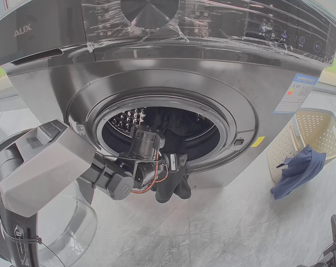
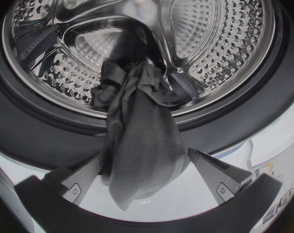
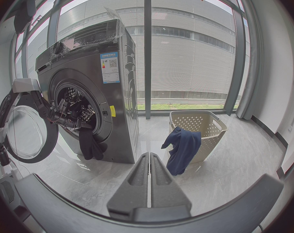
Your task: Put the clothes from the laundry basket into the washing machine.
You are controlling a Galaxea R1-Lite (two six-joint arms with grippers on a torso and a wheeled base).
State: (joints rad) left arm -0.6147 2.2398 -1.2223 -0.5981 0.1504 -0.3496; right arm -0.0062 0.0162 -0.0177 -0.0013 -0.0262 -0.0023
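A black garment (image 2: 143, 146) hangs over the lower rim of the washing machine's (image 1: 249, 93) open drum, part inside and part dangling down the front (image 1: 173, 188). My left gripper (image 2: 147, 156) is at the drum mouth. It is open, its fingers (image 2: 199, 160) standing either side of the hanging cloth. A dark blue garment (image 1: 299, 171) is draped over the rim of the cream laundry basket (image 1: 320, 130), which stands upright on the floor to the right of the machine. My right gripper (image 3: 149, 165) is shut on nothing, low at the right and away from the basket.
The machine's round glass door (image 1: 68, 219) is swung open to the left, beside my left arm. Grey tiled floor (image 1: 220, 223) lies between machine and basket. Tall windows (image 3: 192, 49) stand behind the basket.
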